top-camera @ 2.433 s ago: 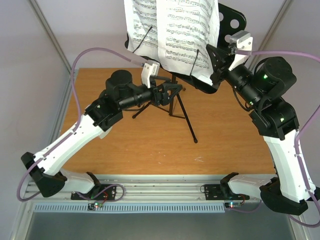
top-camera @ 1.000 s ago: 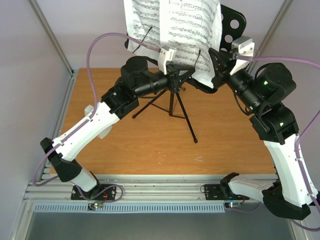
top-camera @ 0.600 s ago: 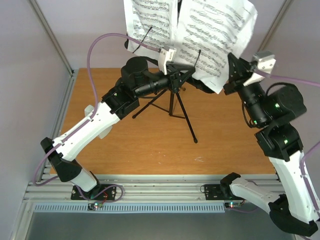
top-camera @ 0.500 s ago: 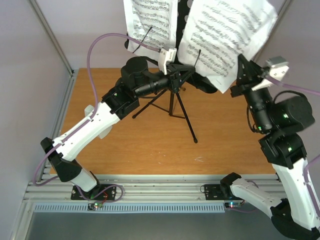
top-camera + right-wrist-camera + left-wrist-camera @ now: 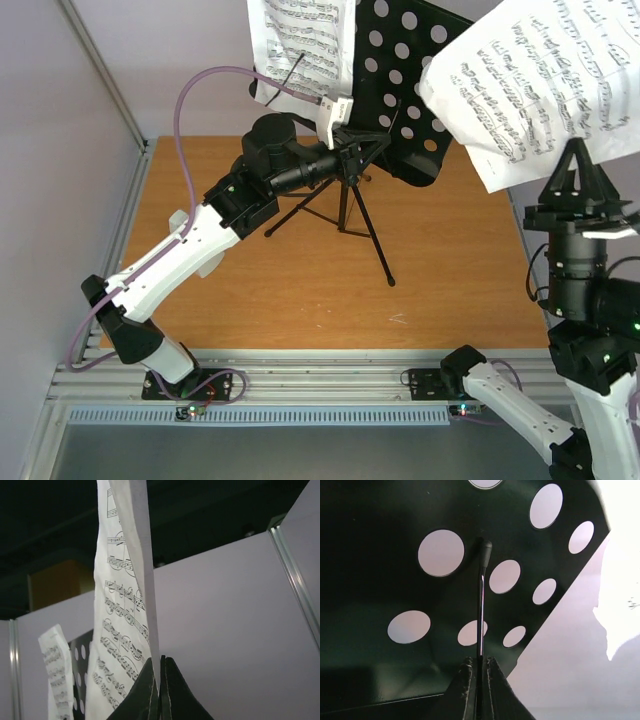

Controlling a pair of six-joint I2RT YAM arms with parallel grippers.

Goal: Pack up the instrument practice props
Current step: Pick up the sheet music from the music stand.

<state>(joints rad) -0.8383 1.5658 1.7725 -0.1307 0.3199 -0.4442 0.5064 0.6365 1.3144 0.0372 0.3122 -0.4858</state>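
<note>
The right end effector (image 5: 577, 150) pinches the sheet-music page (image 5: 545, 90), upper right, by its lower edge; the paper is likely light, limp and tearable. The left end effector (image 5: 479, 662) clamps the retainer wire (image 5: 481, 605).

Sheet-music page (image 5: 545, 85): thin matt paper. Stand desk (image 5: 375, 95): black, satin, probably metal. Table (image 5: 450, 250): smooth wood.

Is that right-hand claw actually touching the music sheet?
Touching. The right wrist view shows the right gripper pinched shut on the bottom edge of the sheet.
</note>
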